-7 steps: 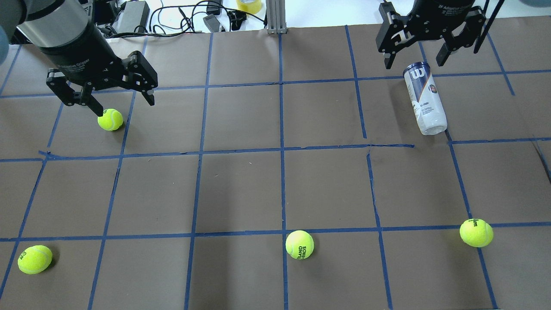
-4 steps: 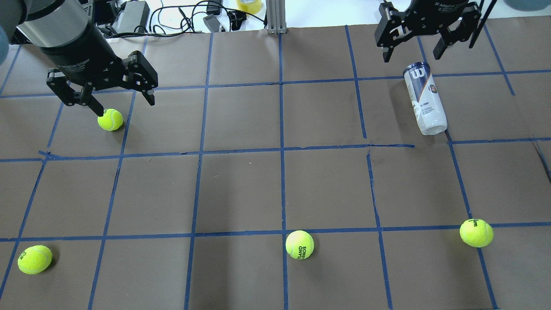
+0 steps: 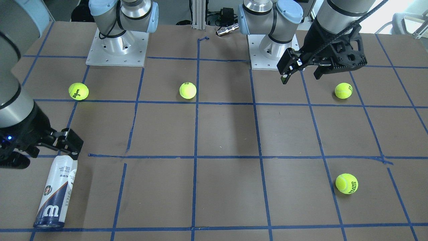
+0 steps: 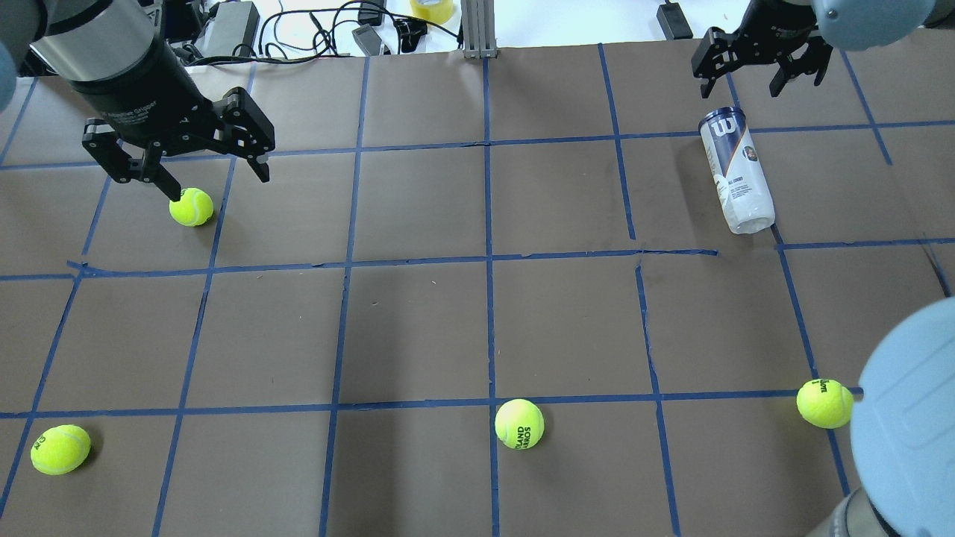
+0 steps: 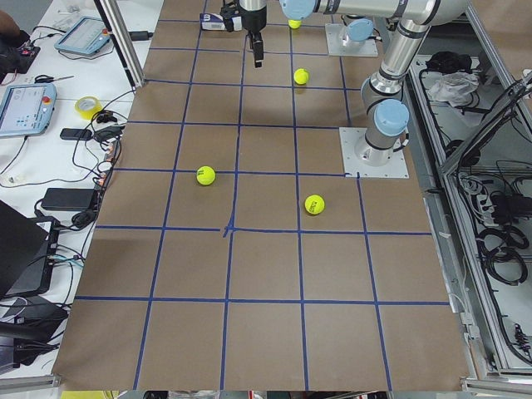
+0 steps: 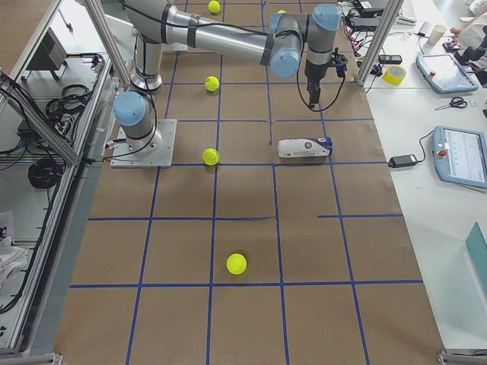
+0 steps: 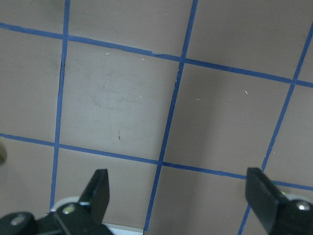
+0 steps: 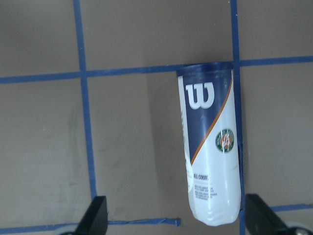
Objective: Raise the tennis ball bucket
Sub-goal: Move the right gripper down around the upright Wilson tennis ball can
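Note:
The tennis ball bucket (image 4: 735,170) lies on its side on the brown table at the far right, navy "W" end toward the far edge. It also shows in the front view (image 3: 55,192), the right side view (image 6: 304,147) and the right wrist view (image 8: 212,147). My right gripper (image 4: 740,89) is open and empty. It hangs above the bucket, apart from it (image 3: 43,158) (image 8: 177,218). My left gripper (image 4: 218,186) is open and empty at the far left (image 3: 300,79) (image 7: 178,193), beside a tennis ball (image 4: 191,206).
Three more tennis balls lie along the near side: the near-left ball (image 4: 60,449), the middle ball (image 4: 519,424) and the near-right ball (image 4: 824,403). My right arm's elbow (image 4: 906,418) covers the near right corner. Cables, a tape roll (image 4: 431,7) and a metal post (image 4: 477,30) stand at the far edge.
My right gripper has come down and moved over the bucket. The right arm's elbow has come into the near right corner. The left arm and bucket have not moved.

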### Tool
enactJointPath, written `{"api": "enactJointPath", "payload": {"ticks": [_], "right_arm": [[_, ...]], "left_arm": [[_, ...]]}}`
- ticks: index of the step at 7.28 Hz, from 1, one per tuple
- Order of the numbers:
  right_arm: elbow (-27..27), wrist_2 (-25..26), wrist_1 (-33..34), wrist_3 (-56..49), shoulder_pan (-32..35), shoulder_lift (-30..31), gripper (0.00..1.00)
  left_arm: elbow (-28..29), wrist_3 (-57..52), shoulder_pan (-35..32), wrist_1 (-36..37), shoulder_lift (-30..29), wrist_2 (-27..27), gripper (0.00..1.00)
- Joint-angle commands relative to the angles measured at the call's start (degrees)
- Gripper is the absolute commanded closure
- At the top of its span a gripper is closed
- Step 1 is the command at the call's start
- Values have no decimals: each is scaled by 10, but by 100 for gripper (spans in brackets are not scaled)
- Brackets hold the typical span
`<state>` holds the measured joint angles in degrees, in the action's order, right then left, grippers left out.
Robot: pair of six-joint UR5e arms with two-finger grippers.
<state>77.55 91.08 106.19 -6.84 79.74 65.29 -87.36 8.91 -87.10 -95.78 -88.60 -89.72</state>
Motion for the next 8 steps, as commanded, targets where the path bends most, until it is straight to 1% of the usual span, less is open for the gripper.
{"api": "enactJointPath", "payload": {"ticks": [1,2,5,7,8], "right_arm": [[1,2,73,-25,-16,-65,0],[1,1,87,-39,-22,-82,0],[1,1,89,-56,-24,-114,0],[2,2,86,-90,-41,-128,0],[11,2,88,-92,-47,-131,0]], "left_arm": [[0,1,0,1,0,-1,0],[0,1,0,0,0,-1,0],[-1,-1,1,1,0,16,0],[-2,-4,2,2,-1,12,0],[-2,-4,7,6,0,4,0]]}}
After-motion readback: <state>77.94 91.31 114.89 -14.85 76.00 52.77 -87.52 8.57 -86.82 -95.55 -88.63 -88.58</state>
